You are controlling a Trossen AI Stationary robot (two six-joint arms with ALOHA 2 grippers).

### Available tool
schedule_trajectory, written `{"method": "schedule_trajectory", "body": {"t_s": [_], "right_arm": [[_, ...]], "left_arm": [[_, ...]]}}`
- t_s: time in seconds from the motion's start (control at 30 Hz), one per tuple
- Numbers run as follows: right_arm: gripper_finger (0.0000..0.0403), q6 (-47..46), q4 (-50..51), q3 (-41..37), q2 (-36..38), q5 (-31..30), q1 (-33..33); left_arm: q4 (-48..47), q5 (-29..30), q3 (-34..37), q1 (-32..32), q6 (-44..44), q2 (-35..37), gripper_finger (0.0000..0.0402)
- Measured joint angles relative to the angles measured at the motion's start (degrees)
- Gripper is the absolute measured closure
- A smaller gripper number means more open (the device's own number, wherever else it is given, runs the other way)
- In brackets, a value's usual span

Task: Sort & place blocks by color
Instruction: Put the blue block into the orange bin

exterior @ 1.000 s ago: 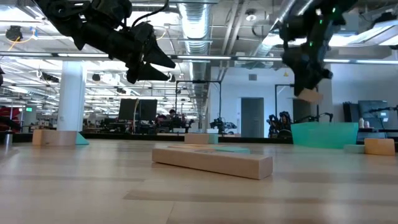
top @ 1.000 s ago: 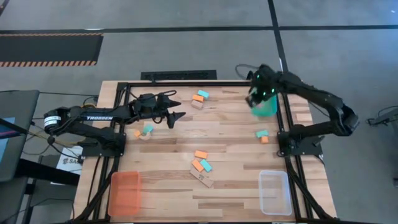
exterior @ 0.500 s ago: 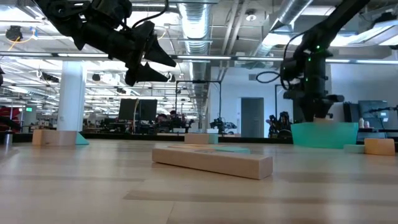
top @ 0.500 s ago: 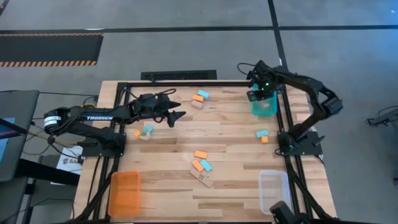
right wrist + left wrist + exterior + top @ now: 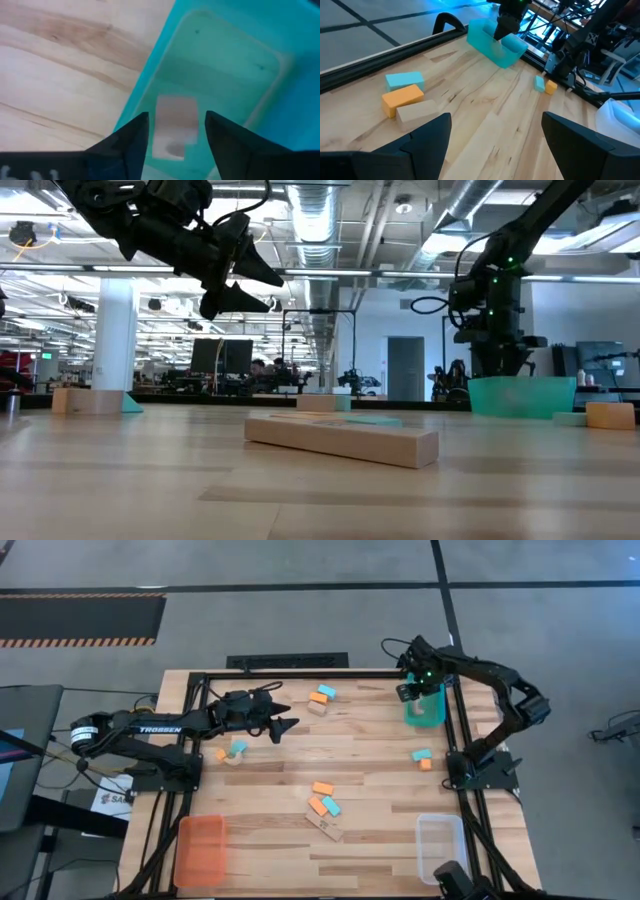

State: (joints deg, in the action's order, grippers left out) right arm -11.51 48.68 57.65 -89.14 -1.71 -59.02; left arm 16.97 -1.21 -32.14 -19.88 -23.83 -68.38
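My right gripper (image 5: 412,693) hangs open just over the teal tray (image 5: 427,710) at the table's far right; it also shows in the low view (image 5: 497,365). In the right wrist view a tan block (image 5: 175,127) shows inside the teal tray (image 5: 235,65), between and below the fingertips and apart from them. My left gripper (image 5: 284,726) is open and empty above the table's far left. Small orange, teal and tan blocks lie in groups (image 5: 322,696), (image 5: 232,750), (image 5: 422,757), (image 5: 323,804).
An orange tray (image 5: 200,850) stands at the near left corner and a clear tray (image 5: 442,848) at the near right. A long tan block (image 5: 326,828) lies near the middle front. A black frame (image 5: 290,673) runs around the table's edge.
My right gripper has gone down toward the teal tray with the tan block and has let it go. The block now shows in the tray, and the gripper is just above the rim.
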Motion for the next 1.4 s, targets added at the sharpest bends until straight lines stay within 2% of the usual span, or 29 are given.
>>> {"method": "schedule_trajectory", "body": {"t_s": [0.17, 0.37, 0.43, 0.5, 0.57, 0.7, 0.8, 0.9, 1.03, 1.13, 1.23, 1.4], "right_arm": [[0.0154, 0.0, -1.0, 0.0, 2.0, 0.0, 0.0], [0.015, 0.0, -1.8, 0.0, 6.0, 0.2, 0.1], [0.015, 0.0, -1.8, 0.0, 8.0, 1.9, 0.7], [0.015, 0.0, -2.0, 0.0, 10.1, 4.7, 1.9], [0.015, -0.1, -2.4, 0.0, 12.5, 7.3, 3.7], [0.0153, -0.7, -3.5, 0.0, 16.5, 9.6, 9.2], [0.0157, -2.5, -5.0, 0.0, 18.7, 9.7, 14.3], [0.0162, -4.6, -6.9, 0.0, 19.8, 9.8, 19.5], [0.0164, -8.0, -9.9, 0.0, 19.8, 9.8, 25.8], [0.0165, -9.7, -12.4, 0.0, 19.2, 9.9, 29.8], [0.0165, -10.9, -14.7, 0.0, 18.5, 9.9, 33.7], [0.0165, -11.0, -17.4, 0.1, 17.4, 9.8, 37.8]], "left_arm": [[0.0, 0.6, 0.0, 0.0, 0.0, 0.0, 0.0102], [-0.3, 0.4, 0.0, 0.0, 0.5, 0.0, 0.0102], [-2.1, -2.3, 0.0, 0.0, 2.3, 0.1, 0.0102], [-7.5, -5.1, -0.5, 0.2, 3.4, 1.2, 0.0102], [-16.0, -4.7, -3.0, 1.0, 3.4, 1.5, 0.0102], [-39.4, 2.8, -9.7, 3.2, 3.4, 1.7, 0.0102], [-51.6, 8.3, -13.1, 4.8, -1.8, 1.7, 0.0102], [-60.9, 7.8, -14.5, 5.8, -8.9, 1.7, 0.0102], [-70.5, 4.9, -14.5, 6.6, -16.1, 1.7, 0.0102], [-75.9, 8.5, -14.5, 5.4, -19.4, 1.7, 0.0102], [-77.6, 10.5, -14.5, 2.2, -18.5, 1.7, 0.0102], [-76.1, 10.5, -14.5, -2.9, -12.5, -0.8, 0.0102]]}}
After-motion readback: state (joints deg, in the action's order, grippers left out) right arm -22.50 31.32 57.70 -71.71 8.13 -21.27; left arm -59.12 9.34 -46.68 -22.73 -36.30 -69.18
